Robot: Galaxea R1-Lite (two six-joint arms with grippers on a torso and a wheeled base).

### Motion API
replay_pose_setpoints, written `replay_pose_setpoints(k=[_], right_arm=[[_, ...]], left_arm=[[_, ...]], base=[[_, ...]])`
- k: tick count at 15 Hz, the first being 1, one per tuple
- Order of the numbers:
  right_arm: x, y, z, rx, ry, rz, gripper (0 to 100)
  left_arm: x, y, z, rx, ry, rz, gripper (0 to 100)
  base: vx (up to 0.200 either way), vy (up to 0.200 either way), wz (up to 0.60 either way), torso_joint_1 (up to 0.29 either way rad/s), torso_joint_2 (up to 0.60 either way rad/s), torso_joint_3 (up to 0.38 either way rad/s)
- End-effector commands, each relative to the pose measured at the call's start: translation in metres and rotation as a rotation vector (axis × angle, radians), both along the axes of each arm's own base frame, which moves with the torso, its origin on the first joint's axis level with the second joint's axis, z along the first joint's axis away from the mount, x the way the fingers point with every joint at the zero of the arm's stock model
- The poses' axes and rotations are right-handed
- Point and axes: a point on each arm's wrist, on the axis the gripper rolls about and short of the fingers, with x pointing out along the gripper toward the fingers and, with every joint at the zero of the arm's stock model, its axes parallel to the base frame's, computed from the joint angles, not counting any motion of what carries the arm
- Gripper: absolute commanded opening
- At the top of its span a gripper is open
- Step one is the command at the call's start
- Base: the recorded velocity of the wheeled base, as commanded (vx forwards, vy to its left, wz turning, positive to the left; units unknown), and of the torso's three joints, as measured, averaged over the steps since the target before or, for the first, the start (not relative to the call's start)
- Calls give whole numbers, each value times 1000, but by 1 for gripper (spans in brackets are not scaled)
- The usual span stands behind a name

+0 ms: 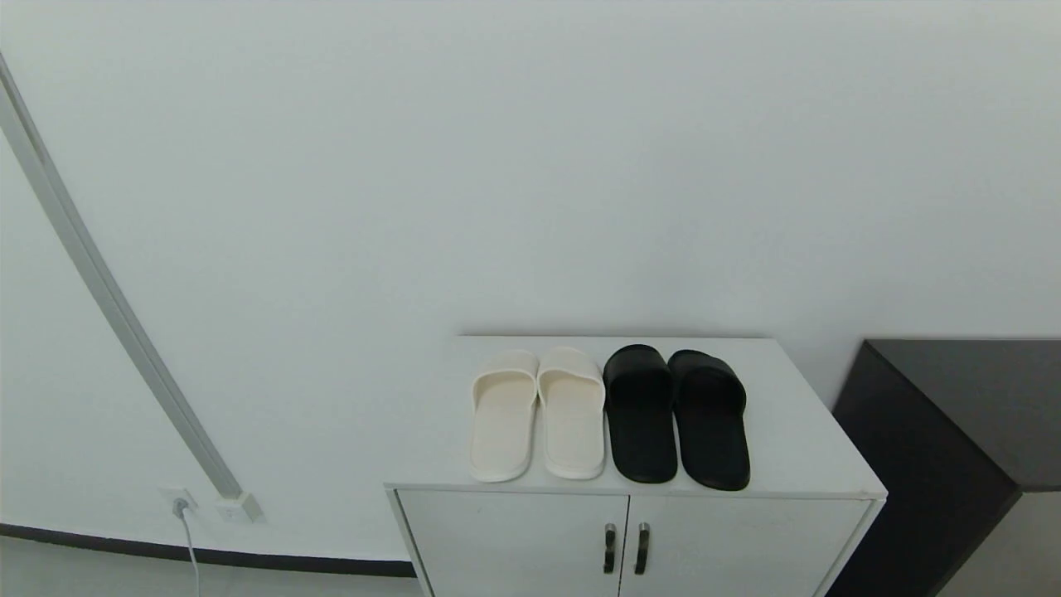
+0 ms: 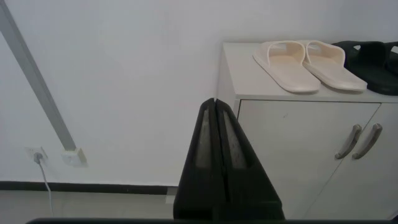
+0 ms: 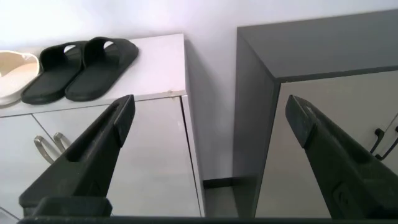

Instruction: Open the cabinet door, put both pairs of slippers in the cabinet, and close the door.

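Note:
A white cabinet (image 1: 796, 452) stands against the wall with both doors closed and two metal handles (image 1: 625, 548) at the seam. On its top lie a white pair of slippers (image 1: 537, 413) on the left and a black pair of slippers (image 1: 675, 413) on the right, toes to the wall. My left gripper (image 2: 215, 106) is shut and empty, held left of the cabinet (image 2: 292, 143) below its top. My right gripper (image 3: 208, 109) is open and empty, near the cabinet's right corner (image 3: 155, 149), with the black slippers (image 3: 81, 59) beyond.
A dark cabinet (image 1: 953, 431) stands close to the right of the white one. On the left wall run a slanted grey cable duct (image 1: 108, 290) and a socket with a plugged cable (image 1: 178, 502). Floor lies open left of the cabinet.

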Motion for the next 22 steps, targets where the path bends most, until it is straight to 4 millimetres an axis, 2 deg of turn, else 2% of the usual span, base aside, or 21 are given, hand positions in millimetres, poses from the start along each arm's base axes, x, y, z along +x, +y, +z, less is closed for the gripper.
replay_pose_setpoints(k=[1,5,7,8,9,11,13,17,20,22], right_arm=[[0,0,0,-3,0,1,100],[0,0,2,-31,-10,10,100],[-7,0,51,54,-113,24,100],[4,1,56,57,-2,76,100],[12,3,48,19,82,126,100],[26,4,45,16,204,215,100],[54,8,59,40,310,343,100],[106,20,80,5,423,471,100],[137,47,92,26,434,542,100],[150,83,96,46,411,547,100]], left_arm=[[0,0,0,-1,1,0,0],[0,0,0,-2,1,0,0],[0,0,0,-2,1,0,0],[0,0,0,-2,1,0,0],[0,0,0,-5,1,0,0],[0,0,0,-5,1,0,0],[0,0,0,-4,1,-1,0],[0,0,0,-4,1,-1,0],[0,0,0,-2,1,-3,0],[0,0,0,-2,1,-3,0]], base=[[0,0,0,0,0,0],[0,0,0,0,0,0],[0,0,0,0,0,0],[0,0,0,0,0,0],[0,0,0,0,0,0],[0,0,0,0,0,0],[0,0,0,0,0,0],[0,0,0,0,0,0],[0,0,0,0,0,0],[0,0,0,0,0,0]])
